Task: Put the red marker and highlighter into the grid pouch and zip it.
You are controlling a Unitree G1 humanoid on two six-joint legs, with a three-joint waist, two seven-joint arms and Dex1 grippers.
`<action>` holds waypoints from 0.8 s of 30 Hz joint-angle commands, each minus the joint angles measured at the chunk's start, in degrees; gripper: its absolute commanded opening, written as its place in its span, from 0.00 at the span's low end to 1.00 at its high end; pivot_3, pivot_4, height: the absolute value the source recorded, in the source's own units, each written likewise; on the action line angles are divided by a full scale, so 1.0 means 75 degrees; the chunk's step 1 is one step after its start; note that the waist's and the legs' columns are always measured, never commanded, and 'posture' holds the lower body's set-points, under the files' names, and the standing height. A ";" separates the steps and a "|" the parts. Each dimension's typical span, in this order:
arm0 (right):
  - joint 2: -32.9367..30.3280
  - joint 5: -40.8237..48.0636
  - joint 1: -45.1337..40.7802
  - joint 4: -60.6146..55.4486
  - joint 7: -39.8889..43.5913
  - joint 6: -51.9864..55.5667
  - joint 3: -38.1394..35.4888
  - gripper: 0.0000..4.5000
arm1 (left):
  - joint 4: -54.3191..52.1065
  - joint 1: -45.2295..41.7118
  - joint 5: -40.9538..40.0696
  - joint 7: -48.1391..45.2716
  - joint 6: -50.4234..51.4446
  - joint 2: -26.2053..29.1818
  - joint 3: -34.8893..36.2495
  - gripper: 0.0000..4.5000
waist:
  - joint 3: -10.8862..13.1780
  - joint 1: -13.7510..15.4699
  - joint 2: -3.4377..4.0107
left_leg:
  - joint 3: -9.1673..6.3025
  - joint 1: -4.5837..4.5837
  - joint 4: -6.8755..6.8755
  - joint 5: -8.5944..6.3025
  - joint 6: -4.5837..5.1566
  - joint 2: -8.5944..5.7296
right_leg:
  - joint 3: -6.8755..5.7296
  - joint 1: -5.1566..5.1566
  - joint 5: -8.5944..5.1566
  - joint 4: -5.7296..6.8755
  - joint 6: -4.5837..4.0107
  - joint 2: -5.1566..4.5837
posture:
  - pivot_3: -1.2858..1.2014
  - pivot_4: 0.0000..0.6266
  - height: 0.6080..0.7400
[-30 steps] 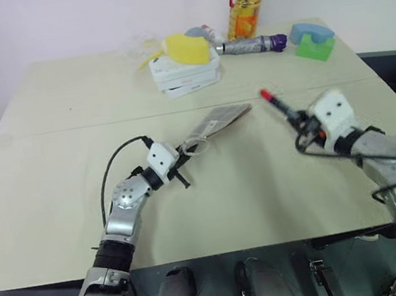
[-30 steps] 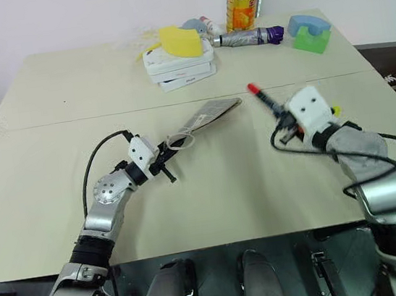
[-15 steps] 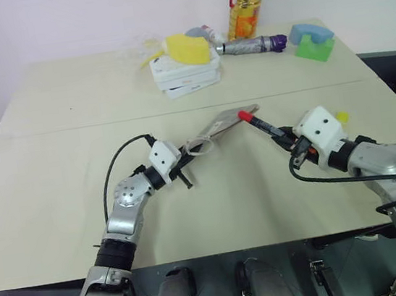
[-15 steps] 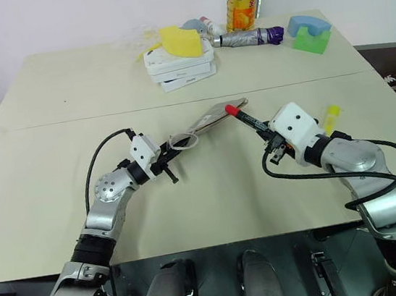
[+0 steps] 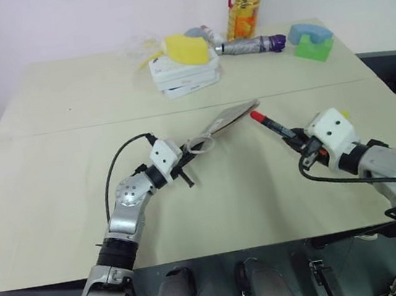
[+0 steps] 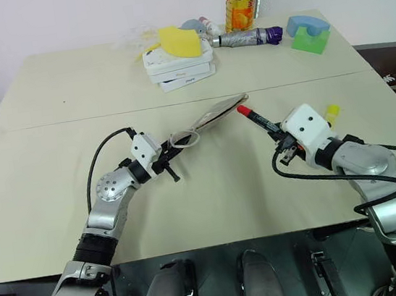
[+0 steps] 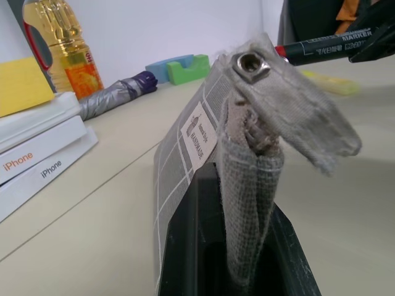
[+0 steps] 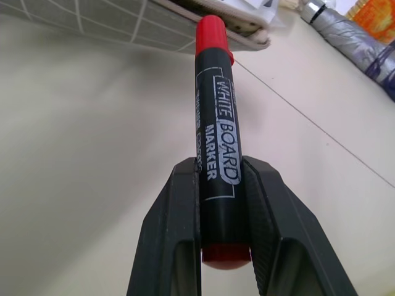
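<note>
Comparing this moment with the one half a second back, I see the red marker (image 6: 257,120) has eased a touch away from the grid pouch (image 6: 215,112): its red cap was right at the pouch's far corner, and now it sits just beside that corner, a small gap showing, near the centre of the right eye frame. A full second back it was well off to the right and pointing up-left, so the approach is largely made and I read this as lining up for the insertion, not a retreat. My right gripper (image 6: 280,139) is clamped on the marker's dark barrel, fingers (image 8: 179,234) tight on either side with the red end seated between them. My left gripper (image 5: 183,166), left of centre, is fully closed on the pouch's near end, holding it tilted off the table (image 5: 54,167) with its fabric strap looped by the fingers. The highlighter (image 6: 331,111) lies on the table just behind my right wrist, untouched. Nothing is in the pouch yet.
</note>
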 commanded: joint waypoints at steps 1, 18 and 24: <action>-0.0063 -0.0011 -0.0105 -0.0018 0.0009 -0.0198 -0.0177 0.10 | -0.0188 -0.0142 0.0050 -0.0109 -0.0234 0.0025 -0.0063 0.00 | 0.0000 0.0000 0.0000 | 0.0000 0.0000 0.0000 0.0000 0.0000 0.0000 | 0.0000 0.0000 0.0000 0.0000 0.0000 0.0000 | 0.52 0.24 1.00; -0.0116 0.0020 -0.0186 0.0078 0.0069 -0.0302 -0.0284 0.10 | -0.0191 -0.0064 0.0134 -0.0166 -0.0273 0.0011 -0.0086 0.00 | 0.0000 0.0000 0.0000 | 0.0000 0.0000 0.0001 0.0000 0.0000 0.0000 | 0.0000 0.0000 0.0000 0.0001 0.0000 0.0000 | 0.52 0.24 1.00; -0.0169 0.0030 -0.0204 0.0090 0.0096 -0.0306 -0.0421 0.10 | -0.0183 -0.0019 0.0161 -0.0185 -0.0306 0.0011 -0.0101 0.00 | 0.0000 0.0000 0.0000 | 0.0000 0.0000 0.0001 0.0000 0.0000 0.0000 | 0.0000 0.0000 0.0000 0.0001 0.0000 0.0000 | 0.52 0.24 1.00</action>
